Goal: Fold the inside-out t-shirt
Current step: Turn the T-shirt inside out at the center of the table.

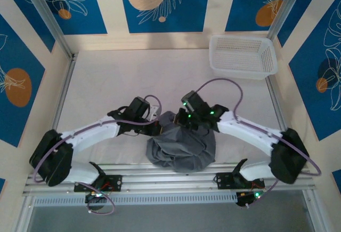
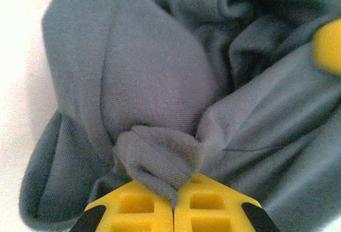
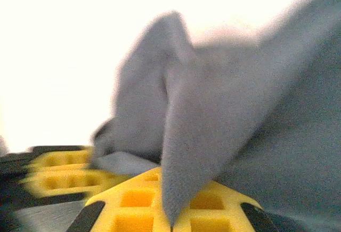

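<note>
Slate-grey t-shirt (image 1: 181, 149): crumpled heap, near centre; far folds pinched by my left gripper (image 2: 174, 202) and right gripper (image 3: 171, 218).

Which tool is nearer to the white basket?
Right. The right tool, shut on the shirt, is on the basket's near left side. The left tool, also shut on the shirt, is even further left.

T-shirt (image 1: 184, 149) bunched at table's (image 1: 106, 82) near edge between both arms, basket (image 1: 243, 56) at far right corner
</note>
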`<action>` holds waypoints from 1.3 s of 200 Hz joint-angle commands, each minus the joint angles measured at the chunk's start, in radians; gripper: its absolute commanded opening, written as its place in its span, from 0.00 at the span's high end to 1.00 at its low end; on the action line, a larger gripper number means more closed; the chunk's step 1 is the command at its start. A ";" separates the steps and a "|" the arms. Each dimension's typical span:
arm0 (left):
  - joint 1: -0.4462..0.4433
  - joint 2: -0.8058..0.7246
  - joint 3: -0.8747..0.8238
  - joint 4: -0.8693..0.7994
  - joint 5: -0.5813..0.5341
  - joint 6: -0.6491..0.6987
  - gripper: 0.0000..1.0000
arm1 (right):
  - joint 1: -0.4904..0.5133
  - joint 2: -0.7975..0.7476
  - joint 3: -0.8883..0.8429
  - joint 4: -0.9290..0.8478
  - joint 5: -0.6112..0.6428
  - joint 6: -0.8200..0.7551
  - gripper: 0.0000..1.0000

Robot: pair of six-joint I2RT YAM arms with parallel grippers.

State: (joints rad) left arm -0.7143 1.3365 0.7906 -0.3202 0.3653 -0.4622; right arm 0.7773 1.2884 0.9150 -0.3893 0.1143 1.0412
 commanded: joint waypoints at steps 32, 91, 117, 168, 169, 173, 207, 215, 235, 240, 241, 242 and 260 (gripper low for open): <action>-0.005 -0.265 0.000 -0.049 -0.147 0.066 0.61 | -0.106 -0.323 -0.205 0.692 -0.231 -0.230 1.00; -0.004 -0.369 0.071 -0.117 -0.130 0.177 0.36 | -0.130 -0.354 -0.293 0.699 -0.460 -0.259 1.00; 0.000 -0.264 0.129 -0.089 -0.103 0.123 0.35 | -0.121 -0.352 -0.287 0.673 -0.526 -0.291 1.00; 0.031 -0.081 0.172 0.000 0.045 0.022 0.15 | -0.112 -0.397 -0.336 0.613 -0.562 -0.283 1.00; 0.030 -0.077 0.173 0.001 0.052 0.023 0.14 | -0.111 -0.398 -0.338 0.614 -0.560 -0.282 1.00; 0.030 -0.056 0.176 0.004 0.082 0.022 0.13 | -0.110 -0.406 -0.346 0.613 -0.557 -0.281 1.00; 0.031 0.116 0.130 0.041 0.174 -0.009 0.33 | -0.107 -0.506 -0.453 0.620 -0.501 -0.251 1.00; 0.032 0.139 0.107 0.080 0.193 -0.022 0.45 | -0.104 -0.534 -0.476 0.608 -0.490 -0.249 1.00; 0.032 0.182 0.084 0.175 0.248 -0.065 0.94 | -0.092 -0.621 -0.543 0.556 -0.409 -0.223 1.00; 0.032 0.183 0.086 0.183 0.248 -0.073 1.00 | -0.089 -0.645 -0.560 0.532 -0.376 -0.207 1.00; 0.032 0.182 0.087 0.184 0.246 -0.074 1.00 | -0.088 -0.650 -0.563 0.527 -0.366 -0.203 1.00; 0.032 0.181 0.088 0.185 0.246 -0.075 1.00 | -0.087 -0.655 -0.566 0.518 -0.359 -0.200 1.00; 0.049 0.121 0.091 0.206 0.204 -0.097 1.00 | -0.052 -0.733 -0.629 0.392 -0.279 -0.168 0.99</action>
State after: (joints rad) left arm -0.6880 1.5242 0.8761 -0.2153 0.5426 -0.5114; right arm 0.6880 0.6441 0.3538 0.1539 -0.2958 0.8196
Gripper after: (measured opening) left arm 0.053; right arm 0.062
